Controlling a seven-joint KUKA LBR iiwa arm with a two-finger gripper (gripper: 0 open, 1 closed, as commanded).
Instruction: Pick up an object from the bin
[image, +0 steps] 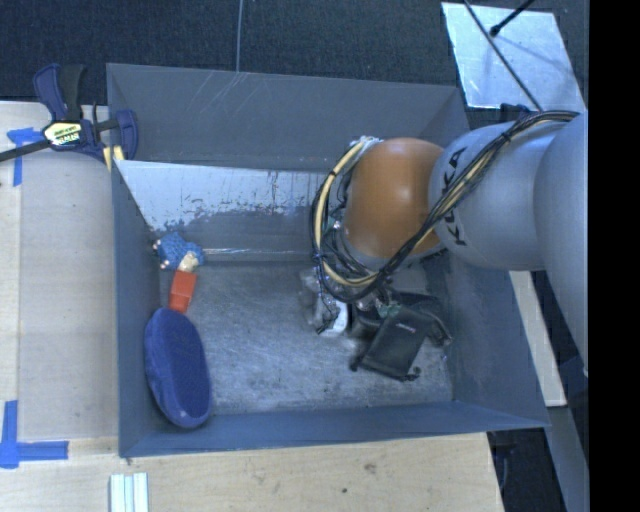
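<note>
My gripper (328, 312) is down near the bin floor, right of the middle, partly hidden under the arm's orange cover and cables. A black, flat, boxy thing (397, 347) lies tilted just to its right, close against it. Whether the two touch is hidden. Far to the left, a small orange and blue toy (181, 272) lies by the left wall. A dark blue oval pad (178, 366) rests below it in the front left corner.
The arm and its orange cover hang over the bin's right half and hide the floor there. Bare grey floor stretches between the gripper and the things on the left.
</note>
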